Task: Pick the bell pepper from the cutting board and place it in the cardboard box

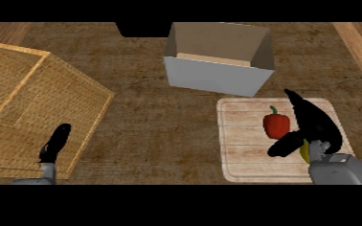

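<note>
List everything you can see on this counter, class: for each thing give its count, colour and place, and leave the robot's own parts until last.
Bell pepper: one, red with a green stem, on the cutting board, beside the right hand's thumb.
Cutting board: one, pale wood, at the counter's right, in front of the box.
Cardboard box: one, open on top, grey-white outside and brown inside, at the middle rear.
Wicker basket: one, tan woven, at the left.
Counter: one, dark brown wood grain, under everything.
Left hand: one, black, resting open at the lower left, over the basket's edge.
Right hand: one, black, open, over the board, next to the pepper.
</note>
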You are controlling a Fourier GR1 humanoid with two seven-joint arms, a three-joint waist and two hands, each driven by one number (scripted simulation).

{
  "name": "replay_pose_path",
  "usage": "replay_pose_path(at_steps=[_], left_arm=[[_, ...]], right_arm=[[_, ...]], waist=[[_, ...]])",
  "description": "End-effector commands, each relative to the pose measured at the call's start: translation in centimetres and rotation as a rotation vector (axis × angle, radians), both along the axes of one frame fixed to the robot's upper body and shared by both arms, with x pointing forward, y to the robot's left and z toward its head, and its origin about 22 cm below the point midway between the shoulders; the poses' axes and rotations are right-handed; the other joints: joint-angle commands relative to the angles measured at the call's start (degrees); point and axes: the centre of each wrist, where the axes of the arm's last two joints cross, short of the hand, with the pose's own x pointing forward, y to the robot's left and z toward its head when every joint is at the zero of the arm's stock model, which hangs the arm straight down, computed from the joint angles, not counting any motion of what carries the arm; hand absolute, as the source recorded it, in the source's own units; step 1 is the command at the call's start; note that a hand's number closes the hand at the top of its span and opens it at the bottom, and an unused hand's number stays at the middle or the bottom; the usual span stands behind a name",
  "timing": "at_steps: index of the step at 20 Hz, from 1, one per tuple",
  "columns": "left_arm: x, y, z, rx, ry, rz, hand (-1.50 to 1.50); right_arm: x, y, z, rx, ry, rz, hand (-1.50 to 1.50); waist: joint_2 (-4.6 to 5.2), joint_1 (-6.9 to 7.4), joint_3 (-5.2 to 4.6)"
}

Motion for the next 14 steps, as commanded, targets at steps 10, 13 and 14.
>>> replay_pose_path(at_steps=[10, 13, 14], left_arm=[[0.8, 1.5, 0.2, -0.016, 0.008, 0.005, 0.0], [-0.2, -0.2, -0.5, -0.033, 0.007, -0.008, 0.0], [-1.6, 1.3, -0.3, -0.015, 0.013, 0.001, 0.0]], right_arm=[[1.3, 1.2, -2.5, -0.033, 0.071, 0.019, -1.5], [2.3, 0.7, -3.6, 0.02, 0.063, 0.002, -1.5], [1.2, -0.3, -2.3, 0.035, 0.063, 0.011, 1.5]], waist=[[0.09, 0.03, -0.14], [0.11, 0.16, -0.13], [0.05, 0.1, -0.14]])
